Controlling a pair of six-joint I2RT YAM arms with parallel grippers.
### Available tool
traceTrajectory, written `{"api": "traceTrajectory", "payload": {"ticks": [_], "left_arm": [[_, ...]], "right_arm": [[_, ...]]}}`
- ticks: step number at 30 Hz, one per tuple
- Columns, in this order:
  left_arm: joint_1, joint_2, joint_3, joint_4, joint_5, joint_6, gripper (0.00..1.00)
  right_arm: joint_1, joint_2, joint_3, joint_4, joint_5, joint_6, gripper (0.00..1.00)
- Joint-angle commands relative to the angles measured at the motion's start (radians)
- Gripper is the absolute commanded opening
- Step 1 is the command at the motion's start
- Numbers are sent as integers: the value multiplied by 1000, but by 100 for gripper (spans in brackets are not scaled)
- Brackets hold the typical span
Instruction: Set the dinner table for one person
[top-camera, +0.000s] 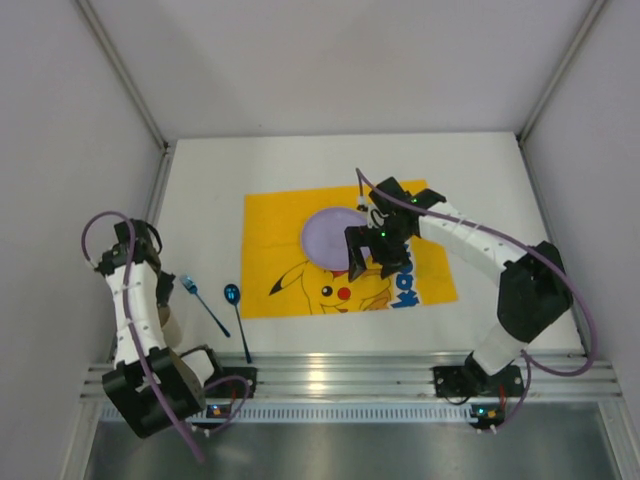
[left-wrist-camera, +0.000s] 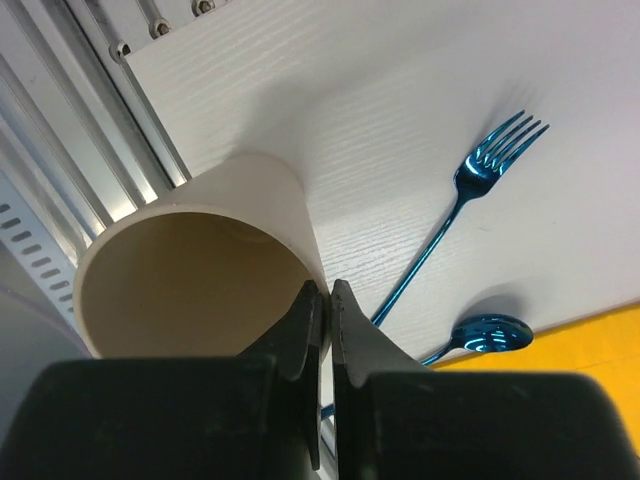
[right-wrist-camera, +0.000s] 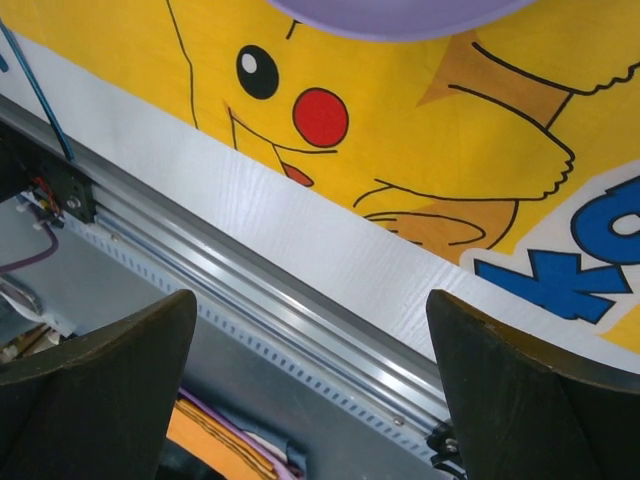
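The dinner table (top-camera: 200, 180) is the broad white top filling the middle of the overhead view, with a yellow Pikachu mat (top-camera: 275, 215) lying on it and a purple plate (top-camera: 325, 240) resting on that mat. The right gripper (right-wrist-camera: 310, 305) hangs over the mat's near part, just beside the plate – its fingers spread wide, nothing between them. Left of the mat, a blue fork (left-wrist-camera: 470, 185) and a blue spoon (left-wrist-camera: 490, 333) lie on the bare tabletop, close together. At the table's near left corner the left gripper (left-wrist-camera: 322, 292) pinches the rim of a beige cup (left-wrist-camera: 180, 290) – one finger inside the wall, one outside.
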Motion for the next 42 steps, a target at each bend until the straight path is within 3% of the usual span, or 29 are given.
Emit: {"api": "traceTrajectory", "payload": {"ticks": [1,5,10,13,14,16,20,22,23,25,30,37,42], "left_arm": [[4,14,51,11,-1,37,0],[-18,43,220,-52,-7,54,0],[-116,97,347,-16,105,-7,0],[-333,207,456,2,55,-89,0],[-452,245,537,13,45,-99,0],[-566,386,631,43,53,-110,0],[-831,693,1054,86,81,-41,0],[-907,837,1238,111,117,67,0],[-973,967,1435,129,140,101,0],[-1016,1078,1638,174,175,149,0],[-1111,1141,1529,495,315,157,0],[-1213,1287,1616,450,308,285,0],[-1260,1327,1639,363,176,437,0]], "right_arm": [[-26,-54,-12,20,9,-17,100],[-55,-77,-26,17,16,-17,100],[-165,-166,-32,9,58,5,100],[-248,-243,-35,-23,105,37,100],[-266,-263,-40,-31,117,49,100],[-306,-327,-63,-40,124,80,100],[-320,-430,-108,-43,119,121,100],[-320,-473,-144,-52,111,132,100],[-320,-484,-160,-57,111,137,100],[-322,-524,-215,-63,119,146,100],[-320,-642,-316,-83,150,175,100],[-320,-702,-339,-153,214,172,100],[-323,-720,-332,-181,246,166,100]]}}
